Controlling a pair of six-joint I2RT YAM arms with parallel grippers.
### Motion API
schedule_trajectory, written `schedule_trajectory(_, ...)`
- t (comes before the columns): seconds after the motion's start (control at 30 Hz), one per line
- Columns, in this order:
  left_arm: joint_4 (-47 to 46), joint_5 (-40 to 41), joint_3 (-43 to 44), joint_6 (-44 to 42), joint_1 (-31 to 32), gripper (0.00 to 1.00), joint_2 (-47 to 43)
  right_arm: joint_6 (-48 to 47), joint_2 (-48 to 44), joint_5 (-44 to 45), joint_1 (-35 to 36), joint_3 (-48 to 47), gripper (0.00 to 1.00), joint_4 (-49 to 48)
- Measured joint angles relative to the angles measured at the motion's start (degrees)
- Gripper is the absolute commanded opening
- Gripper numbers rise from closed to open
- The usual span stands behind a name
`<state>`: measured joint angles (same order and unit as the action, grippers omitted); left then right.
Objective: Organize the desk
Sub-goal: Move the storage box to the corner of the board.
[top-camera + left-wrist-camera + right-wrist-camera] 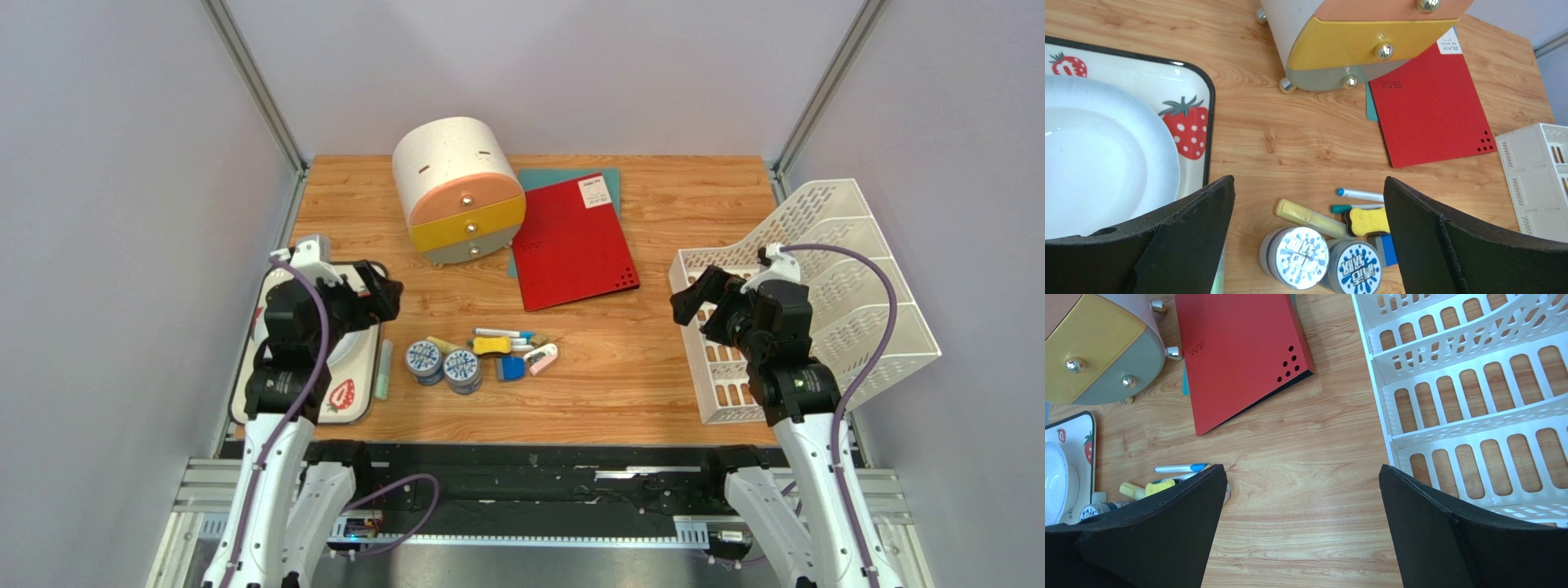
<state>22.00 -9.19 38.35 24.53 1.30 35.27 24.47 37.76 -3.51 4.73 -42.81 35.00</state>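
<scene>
Looks like the very start: nothing held, left gripper (374,294) & right gripper (691,295) both w/ jaws wide above the desk (662,380), spread under and around the drawer unit (458,190). Next prob. a low, centred drop onto one of the pens (505,335) or round tins (443,364) just near-side of the drawer unit. Open wood near-right of it up to the file rack (846,245); tighter near-left by the strawberry tray (1137,67).

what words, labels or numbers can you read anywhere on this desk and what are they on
"RAV", roughly, pressed into the red folder near one corner; the reading is uncertain.
The white sticker on that folder: printed, but too small to read.
Lids of the two round tins: blue lettering, too blurred to read.
The markers: no readable text.
</scene>
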Motion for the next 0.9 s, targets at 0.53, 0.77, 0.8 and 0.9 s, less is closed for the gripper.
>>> schedule_trajectory(0.53,16.7,0.4,17.1,-5.2,-0.3,0.99,16.9,4.2,2.5,12.6,0.0,-0.1,1.0,1.7)
schedule_trajectory(0.77,17.4,-1.0,15.3,-5.6,-0.8,0.99,11.5,8.9,-1.1,19.7,0.0,-0.8,1.0,8.2)
schedule_trajectory(0.8,17.4,-1.0,15.2,-5.5,-1.0,0.99,10.7,9.7,-1.7,20.7,0.0,-1.4,1.0,9.4)
schedule_trajectory(0.9,17.3,-0.8,14.8,-5.5,-2.1,0.99,8.4,11.9,-2.4,24.0,0.0,-3.5,1.0,12.9)
